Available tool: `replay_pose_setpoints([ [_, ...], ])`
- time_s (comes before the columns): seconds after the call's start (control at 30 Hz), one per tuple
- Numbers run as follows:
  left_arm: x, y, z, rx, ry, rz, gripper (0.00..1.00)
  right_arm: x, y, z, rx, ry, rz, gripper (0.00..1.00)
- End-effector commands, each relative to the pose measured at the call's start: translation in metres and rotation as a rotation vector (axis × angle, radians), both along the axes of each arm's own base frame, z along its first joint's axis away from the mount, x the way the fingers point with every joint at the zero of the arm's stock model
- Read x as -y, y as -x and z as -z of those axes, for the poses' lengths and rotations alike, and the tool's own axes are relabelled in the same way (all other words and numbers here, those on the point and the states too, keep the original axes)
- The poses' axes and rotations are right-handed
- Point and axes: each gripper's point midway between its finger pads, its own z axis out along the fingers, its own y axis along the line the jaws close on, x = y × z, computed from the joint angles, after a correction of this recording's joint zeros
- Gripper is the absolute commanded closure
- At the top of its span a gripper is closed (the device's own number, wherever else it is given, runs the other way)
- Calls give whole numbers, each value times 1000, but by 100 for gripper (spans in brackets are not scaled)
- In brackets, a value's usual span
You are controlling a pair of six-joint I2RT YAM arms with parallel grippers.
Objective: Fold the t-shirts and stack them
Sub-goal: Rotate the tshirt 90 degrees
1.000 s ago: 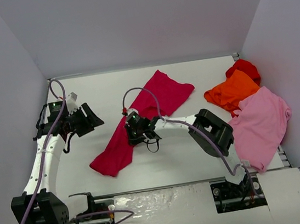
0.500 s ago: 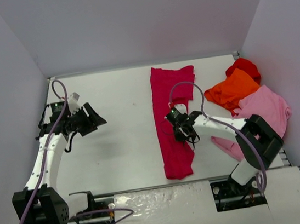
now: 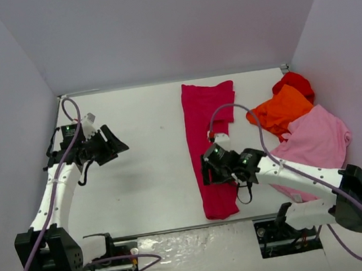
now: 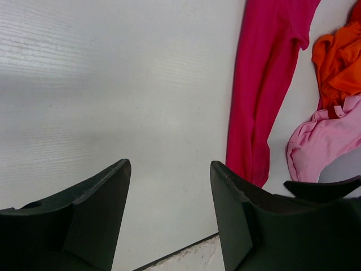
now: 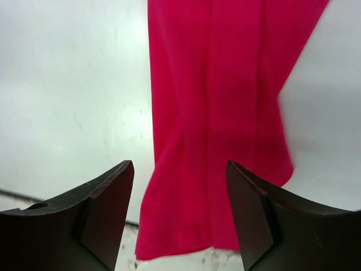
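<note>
**Ana:** Four shirts on the white table (image 3: 140, 181), seen from above. A long crimson-magenta cloth t-shirt (image 3: 210, 125) lies as a narrow strip from the far edge to the near edge, right of the middle. Heaped at the right are a crumpled orange t-shirt (image 3: 281, 110), a light pink t-shirt (image 3: 319, 144) and a small red t-shirt (image 3: 293, 82) at the back.

**Ben:** And the arms?

**Ana:** The right claw (image 3: 214, 171) hovers over the near half of the strip. The left claw (image 3: 112, 144) hangs well apart at the left over bare table, out of the way, I'd guess.

**Ben:** The left wrist view?

**Ana:** That claw (image 4: 169, 209) is spread with nothing between its fingers. The crimson strip (image 4: 265, 101) lies off to the right, with orange (image 4: 338, 62) and pink (image 4: 321, 141) beyond it.

**Ben:** The right wrist view?

**Ana:** The claw (image 5: 177, 180) is released, fingers apart. The crimson cloth (image 5: 225, 84) lies flat on the table beneath them, not pinched. I'd say it's laid straight and lengthwise so the next fold can bring one end over the other.
</note>
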Motion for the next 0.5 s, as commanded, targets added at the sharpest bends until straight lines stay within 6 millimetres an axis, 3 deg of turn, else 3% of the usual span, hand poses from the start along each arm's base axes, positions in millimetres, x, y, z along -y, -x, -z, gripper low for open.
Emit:
replay_pose_setpoints([
  [0.0,5,-14,-24,94,27,15,45,-2,66,23,-150,-57,52,39],
  [0.17,6,-14,-23,97,31,19,45,11,87,21,-151,-54,84,40],
  [0.47,18,-10,-22,98,44,54,45,30,87,29,-130,62,100,41],
])
